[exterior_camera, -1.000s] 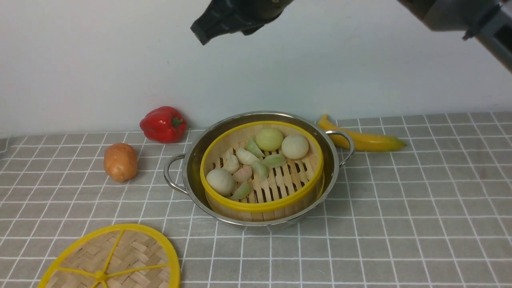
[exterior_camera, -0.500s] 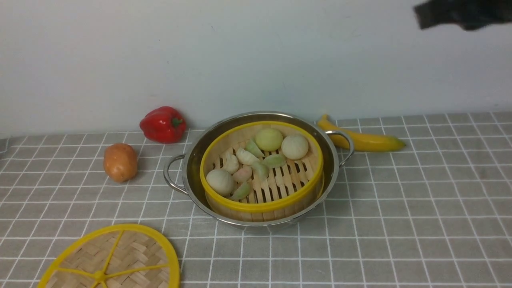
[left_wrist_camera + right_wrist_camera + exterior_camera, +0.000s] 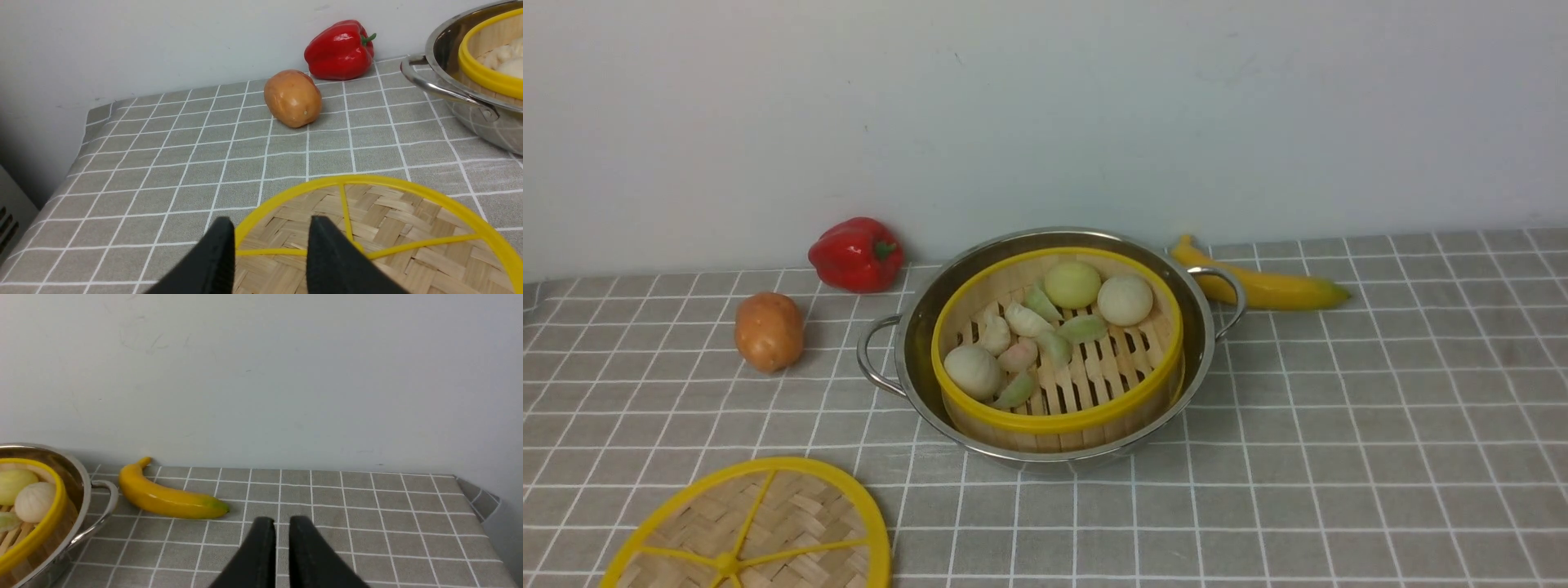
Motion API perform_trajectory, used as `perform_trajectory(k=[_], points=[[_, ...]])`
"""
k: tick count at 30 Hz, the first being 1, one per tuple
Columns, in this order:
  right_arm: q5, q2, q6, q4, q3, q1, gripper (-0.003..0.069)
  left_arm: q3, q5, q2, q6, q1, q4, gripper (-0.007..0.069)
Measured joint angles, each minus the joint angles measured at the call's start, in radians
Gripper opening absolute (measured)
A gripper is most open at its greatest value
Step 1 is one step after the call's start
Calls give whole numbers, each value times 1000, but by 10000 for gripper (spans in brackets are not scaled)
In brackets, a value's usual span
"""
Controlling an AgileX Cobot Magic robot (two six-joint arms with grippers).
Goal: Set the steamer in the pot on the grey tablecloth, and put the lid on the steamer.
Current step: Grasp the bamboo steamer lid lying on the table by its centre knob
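Front view, round steamer (image 3: pixel 1058 351) seemingly level in pot (image 3: pixel 1063 461), both claws (image 3: pixel 271 228) (image 3: pixel 282 522) parted, empty

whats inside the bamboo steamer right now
Inside the bamboo steamer are two white balls, a pale green ball, and smaller white, pinkish and green dumpling-like pieces. Parts of the slatted floor show between them; the floor directly beneath the food is covered, so nothing there can be seen.

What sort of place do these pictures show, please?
Probably a robot test bench mimicking a kitchen: a grid-patterned grey tablecloth against a bare wall, with a stainless-steel pot holding a bamboo steamer.
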Motion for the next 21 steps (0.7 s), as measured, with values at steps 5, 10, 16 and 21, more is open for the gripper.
perform_trajectory(k=[5, 10, 16, 21], points=[[-165, -199, 2, -4, 257, -30, 101, 0, 0, 0, 0, 0, 0, 244], [-239, -367, 2, -31, 433, -32, 113, 0, 0, 0, 0, 0, 0, 244], [-237, -498, 2, -50, 541, -32, 126, 0, 0, 0, 0, 0, 0, 244], [-159, -582, 6, -50, 542, -32, 136, 0, 0, 0, 0, 0, 0, 244]])
